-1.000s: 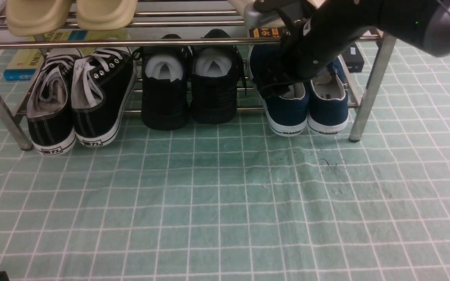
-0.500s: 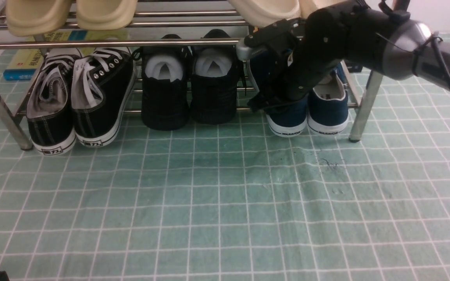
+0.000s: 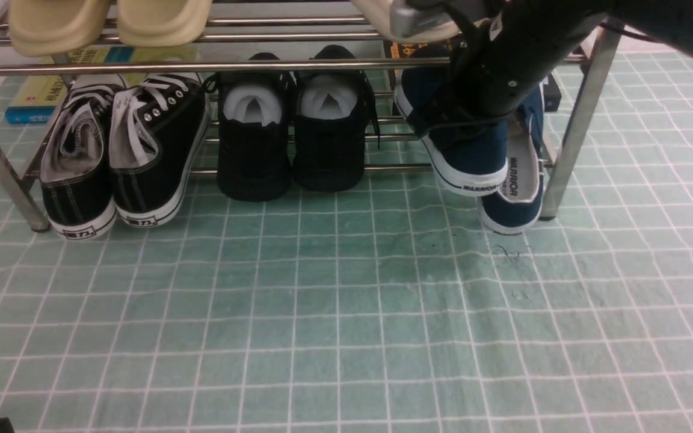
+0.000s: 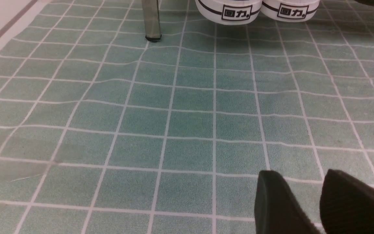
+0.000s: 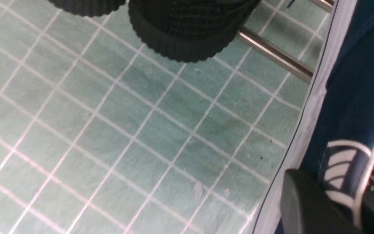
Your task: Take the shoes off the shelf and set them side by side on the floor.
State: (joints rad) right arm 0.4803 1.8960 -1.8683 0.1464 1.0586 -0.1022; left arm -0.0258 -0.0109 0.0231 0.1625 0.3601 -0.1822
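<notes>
My right gripper (image 3: 462,123) is shut on the collar of one navy shoe (image 3: 473,157) and holds it raised above the lower tier of the steel shelf (image 3: 202,65), heel toward me. In the right wrist view one finger (image 5: 304,201) presses the shoe's outer side (image 5: 352,97). The second navy shoe (image 3: 518,195) lies tipped on its side at the shelf's front edge, its "WARRIOR" insole showing. My left gripper (image 4: 300,177) hovers low over the green grid floor (image 3: 322,300), open and holding nothing.
Black lace-up sneakers (image 3: 124,156) and all-black shoes (image 3: 292,138) sit on the lower tier. Beige slippers (image 3: 112,21) rest on the top tier. Books (image 3: 33,99) lie behind. The shelf's right front leg (image 3: 572,132) stands right beside the tipped shoe.
The right gripper has lifted the left navy shoe up and rightward. The other navy shoe has tipped onto its side and slid forward off the bars.
</notes>
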